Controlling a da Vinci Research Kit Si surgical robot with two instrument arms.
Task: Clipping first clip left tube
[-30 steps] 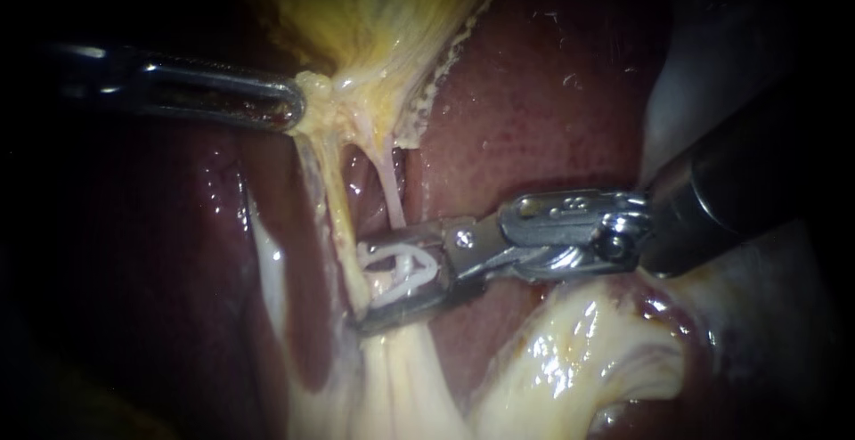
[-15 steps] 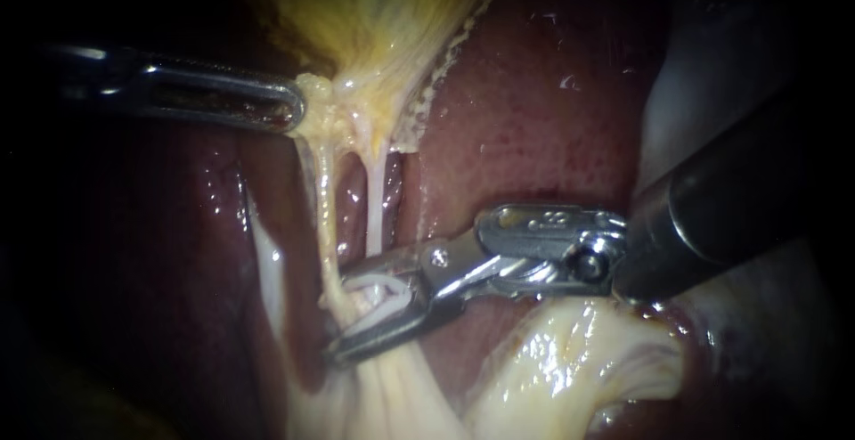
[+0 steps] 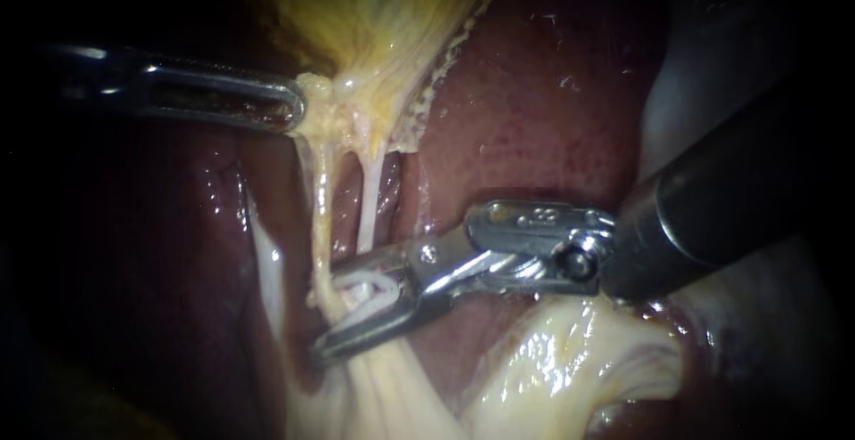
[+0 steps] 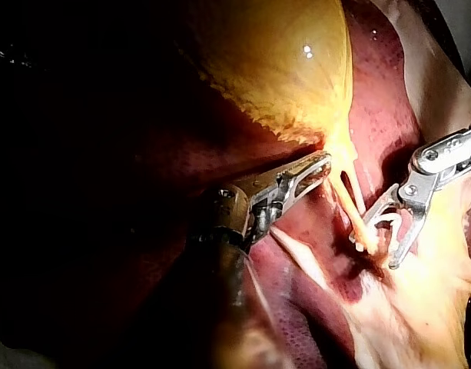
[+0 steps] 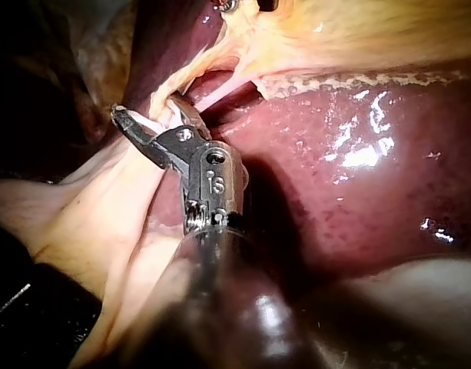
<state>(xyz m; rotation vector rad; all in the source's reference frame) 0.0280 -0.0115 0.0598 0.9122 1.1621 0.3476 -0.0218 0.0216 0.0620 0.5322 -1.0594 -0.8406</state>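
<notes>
White plastic clip point(image 3: 378, 296), curved and open, sits between the jaws of the right instrument point(image 3: 326, 312), a silver hinged tool on a dark shaft. The jaws stand wide apart, each pressed against one leg of the clip, so they hold it loaded but not squeezed. The left tube point(image 3: 319, 217), a thin yellowish strand hanging from the yellow gallbladder point(image 3: 374, 21), runs down into the mouth of these jaws near their tips. Whether the tips reach past it is hard to tell. The right tube point(image 3: 367, 208), a paler pink strand, runs just beside it and disappears behind the upper jaw.

Likely risks: if the jaws squeeze here, the clip may catch only part of the left tube, because the tube lies so near the tips. It may also trap the right tube, which passes close to the upper jaw. A hard pull could tear either strand, as both look thin and taut.

The right instrument's shaft slopes down from the upper right over the dark red liver point(image 3: 534, 119), its wrist bent so the jaws point left and slightly downward. The left instrument point(image 3: 294, 106), a slim silver tool, lies almost level from the left. Its jaws are closed on the gallbladder's narrow lower end, holding it stretched away from glossy pale tissue point(image 3: 561, 360) below.
</notes>
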